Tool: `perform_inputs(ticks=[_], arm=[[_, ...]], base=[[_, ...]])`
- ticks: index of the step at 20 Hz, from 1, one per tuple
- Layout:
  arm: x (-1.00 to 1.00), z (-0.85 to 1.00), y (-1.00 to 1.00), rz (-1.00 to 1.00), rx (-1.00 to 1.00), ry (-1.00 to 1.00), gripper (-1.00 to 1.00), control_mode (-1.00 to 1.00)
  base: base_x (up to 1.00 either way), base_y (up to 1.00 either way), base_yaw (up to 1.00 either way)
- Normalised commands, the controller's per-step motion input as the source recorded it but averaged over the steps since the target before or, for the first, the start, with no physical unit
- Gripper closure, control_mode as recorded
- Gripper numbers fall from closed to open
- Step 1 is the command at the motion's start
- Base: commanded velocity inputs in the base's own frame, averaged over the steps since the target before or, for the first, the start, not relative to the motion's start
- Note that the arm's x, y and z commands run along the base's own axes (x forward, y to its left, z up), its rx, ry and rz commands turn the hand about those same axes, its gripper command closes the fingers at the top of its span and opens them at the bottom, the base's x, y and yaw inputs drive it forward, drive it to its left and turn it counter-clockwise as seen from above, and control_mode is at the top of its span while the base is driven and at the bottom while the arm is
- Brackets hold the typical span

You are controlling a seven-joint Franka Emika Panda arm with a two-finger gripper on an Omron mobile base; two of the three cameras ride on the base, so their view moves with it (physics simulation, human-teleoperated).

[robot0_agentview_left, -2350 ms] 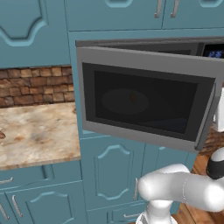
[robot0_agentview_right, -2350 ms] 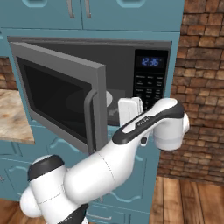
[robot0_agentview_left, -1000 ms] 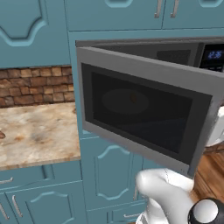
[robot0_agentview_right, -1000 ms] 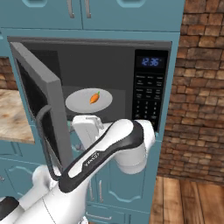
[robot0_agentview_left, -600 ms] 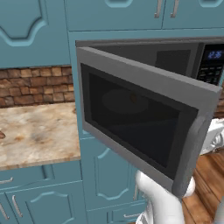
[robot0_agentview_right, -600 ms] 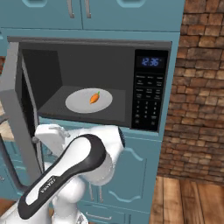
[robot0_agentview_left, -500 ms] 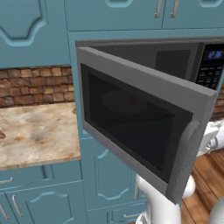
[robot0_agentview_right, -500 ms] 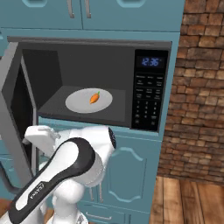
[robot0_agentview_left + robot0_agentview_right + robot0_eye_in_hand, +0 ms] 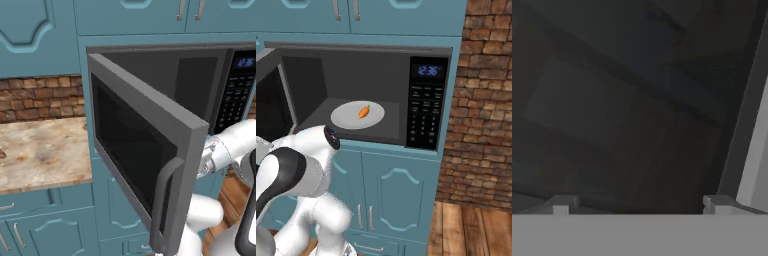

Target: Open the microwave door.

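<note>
We see the door (image 9: 145,155) swung wide off the microwave (image 9: 371,95), a carrot (image 9: 363,111) on a plate (image 9: 348,117) inside. Fingers (image 9: 562,204) spread wide against the door's dark inner face, holding nothing.

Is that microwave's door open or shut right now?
Open. The microwave door swings far out from the microwave, baring a white plate with a carrot inside.

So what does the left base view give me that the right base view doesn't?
Left base view alone: the microwave door's outer face with its window and bar handle, swung well open, plus the stone counter. Right base view alone: a white plate carrying a carrot inside the microwave, and the brick wall. Both: the keypad panel, blue display and teal cabinets.
</note>
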Motion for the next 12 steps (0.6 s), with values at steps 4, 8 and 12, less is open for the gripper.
perform_inputs(ticks=[4, 8, 12], arm=[[-0.19, 0.00, 1.00, -0.02, -0.09, -0.11, -1.00, -1.00], [-0.14, -0.04, 1.00, -0.03, -0.06, -0.09, -1.00, -1.00], [-0.10, -0.09, 1.00, -0.02, -0.02, -0.08, -1.00, -1.00]], base=[[0.00, 0.00, 0.00], [0.00, 0.00, 0.00], [0.00, 0.00, 0.00]])
